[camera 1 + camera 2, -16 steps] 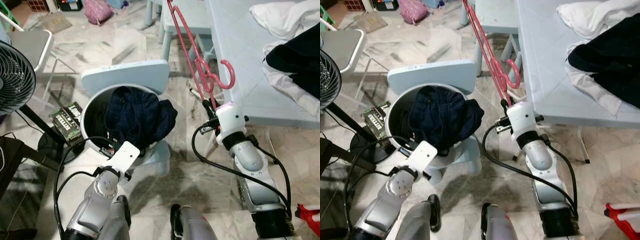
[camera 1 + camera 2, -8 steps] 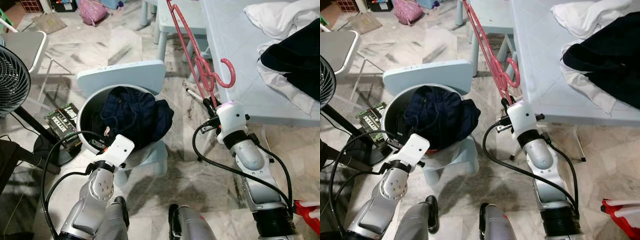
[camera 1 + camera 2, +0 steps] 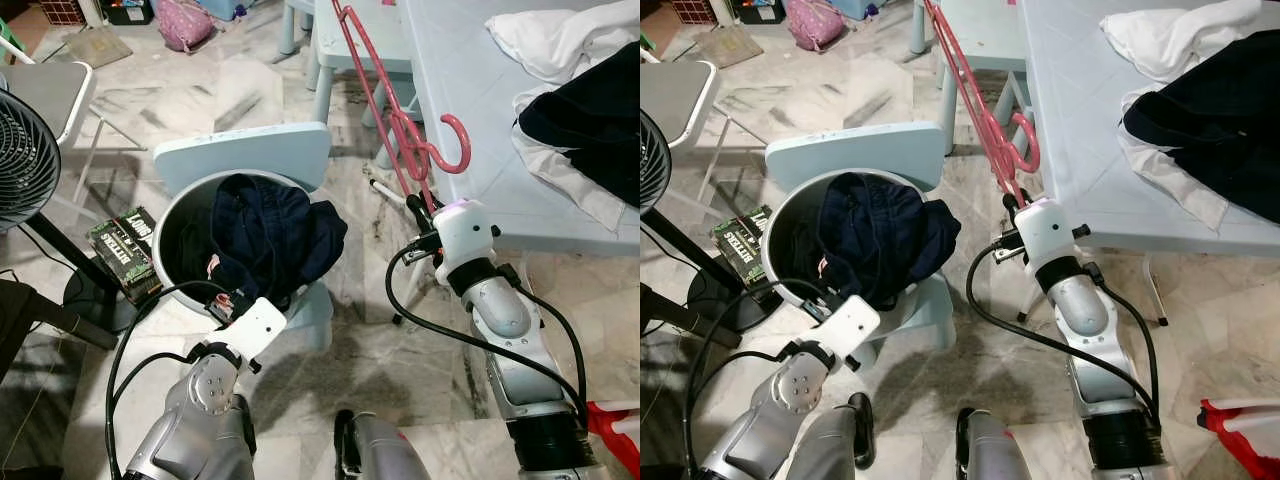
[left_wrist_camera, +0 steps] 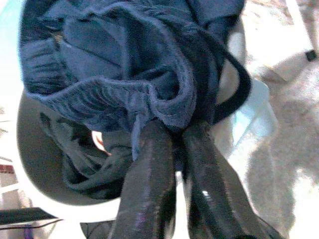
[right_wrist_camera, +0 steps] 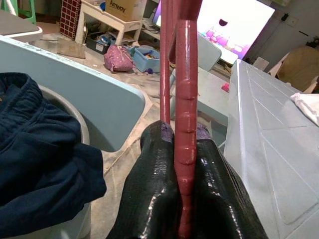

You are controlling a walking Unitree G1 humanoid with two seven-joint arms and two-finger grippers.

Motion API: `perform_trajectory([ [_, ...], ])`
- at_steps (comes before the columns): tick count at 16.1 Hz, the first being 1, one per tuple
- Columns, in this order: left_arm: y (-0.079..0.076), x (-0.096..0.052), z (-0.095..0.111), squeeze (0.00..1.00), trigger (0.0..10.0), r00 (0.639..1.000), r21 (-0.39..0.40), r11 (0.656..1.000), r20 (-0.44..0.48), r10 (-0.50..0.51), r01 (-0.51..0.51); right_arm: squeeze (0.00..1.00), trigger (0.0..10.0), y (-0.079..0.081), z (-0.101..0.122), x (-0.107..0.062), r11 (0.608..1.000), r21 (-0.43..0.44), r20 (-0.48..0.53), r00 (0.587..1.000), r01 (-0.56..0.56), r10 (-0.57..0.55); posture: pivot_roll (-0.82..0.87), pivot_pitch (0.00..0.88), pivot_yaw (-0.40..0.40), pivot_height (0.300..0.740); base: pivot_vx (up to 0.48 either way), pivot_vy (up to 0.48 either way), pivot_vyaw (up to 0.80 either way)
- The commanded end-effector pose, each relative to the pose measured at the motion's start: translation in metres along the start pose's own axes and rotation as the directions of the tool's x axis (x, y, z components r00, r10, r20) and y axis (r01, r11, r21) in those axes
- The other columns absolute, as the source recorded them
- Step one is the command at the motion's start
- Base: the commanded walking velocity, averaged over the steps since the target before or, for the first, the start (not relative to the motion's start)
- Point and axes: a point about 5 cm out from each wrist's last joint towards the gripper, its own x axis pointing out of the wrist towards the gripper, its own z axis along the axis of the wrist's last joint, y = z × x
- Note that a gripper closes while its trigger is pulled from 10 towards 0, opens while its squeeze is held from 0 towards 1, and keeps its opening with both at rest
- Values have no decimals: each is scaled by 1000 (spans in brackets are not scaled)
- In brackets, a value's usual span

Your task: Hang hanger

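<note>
beside pale table (image 3: 450, 90), pink hanger (image 3: 385, 110) (upright) sits pinched between right fingers (image 5: 149, 199).

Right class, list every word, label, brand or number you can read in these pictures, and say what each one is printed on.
"Amway": on the brown cardboard box at the back of the room, seen in the right wrist view.
White lettering on the flat dark green box lying on the floor: too blurred to read with certainty.
The pink plastic hanger bears no text that can be made out.
</note>
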Motion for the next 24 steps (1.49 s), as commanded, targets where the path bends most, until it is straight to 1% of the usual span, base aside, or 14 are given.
perform_trajectory([
  [1, -4, -1, -3, 1000, 10000, 1000, 18, 1000, -20, -23, 24, 0, 10000, 0, 1, 1, 1000, -8, 8, 1000, -8, 9, -61, 184, -81, 740, 0, 0, 0],
  [2, -3, 0, -3, 1000, 10000, 1000, 39, 999, -18, -16, 17, 0, 10000, 0, 1, 1, 1000, -8, 9, 1000, -8, 8, -62, 184, -80, 740, 0, 0, 0],
  [3, -2, 0, -3, 906, 10000, 1000, 55, 998, -18, -15, 16, 0, 10000, -1, 1, 1, 1000, -9, 9, 1000, -8, 8, -62, 184, -80, 740, 0, 0, 0],
  [4, 0, 0, -2, 0, 10000, 1000, 73, 997, -15, -5, 6, 0, 10000, -1, 0, 1, 1000, -9, 8, 1000, -6, 6, -61, 187, -78, 740, 0, 0, 0],
  [7, 2, 1, -1, 0, 10000, 1000, 88, 996, -9, 9, -8, 0, 10000, 0, 0, 0, 1000, -7, 6, 1000, -5, 5, -62, 190, -75, 740, 0, 0, 0],
  [8, 1, 2, -2, 729, 10000, 1000, 79, 997, -15, 7, -6, 0, 10000, 0, 0, -1, 1000, -6, 5, 1000, -5, 5, -62, 192, -73, 740, 0, 0, 0],
  [9, 1, 3, -3, 1000, 10000, 1000, 78, 997, -18, 9, -8, 0, 10000, 0, 0, -1, 1000, -6, 6, 1000, -4, 4, -63, 192, -73, 740, 0, 0, 0],
  [11, 4, 5, -3, 1000, 10000, 999, 80, 997, -22, 25, -23, 0, 10000, -1, 0, -1, 1000, -7, 6, 1000, -1, 1, -65, 193, -71, 740, 0, 0, 0],
  [12, 8, 8, -2, 0, 10000, 999, 63, 997, -23, 48, -46, 0, 10000, -1, 0, -1, 1000, -7, 5, 1000, -1, 1, -67, 195, -72, 740, 0, 0, 0],
  [14, 10, 12, -1, 0, 10000, 998, 5, 999, -37, 50, -49, 0, 10000, -1, 0, -1, 1000, -7, 5, 1000, -2, 2, -68, 196, -72, 740, 0, 0, 0],
  [15, 10, 14, -1, 0, 10000, 998, -6, 999, -37, 47, -47, 0, 10000, -1, 0, -2, 1000, -7, 5, 1000, -2, 2, -72, 197, -72, 740, 0, 0, 0],
  [16, 8, 15, -1, 0, 10000, 998, -43, 998, -50, 36, -38, 0, 10000, -1, 1, -2, 1000, -8, 5, 1000, -2, 2, -72, 197, -72, 740, 0, 0, 0],
  [18, 8, 18, 0, 0, 10000, 998, -76, 996, -59, 32, -37, 0, 10000, -2, 1, -2, 1000, -9, 4, 1000, -1, 1, -75, 198, -72, 740, 0, 0, 0],
  [24, 8, 18, 0, 0, 10000, 998, -76, 996, -59, 32, -37, 0, 10000, -2, 1, -2, 1000, -9, 4, 1000, -1, 1, -75, 198, -72, 740, 0, 0, 0],
])
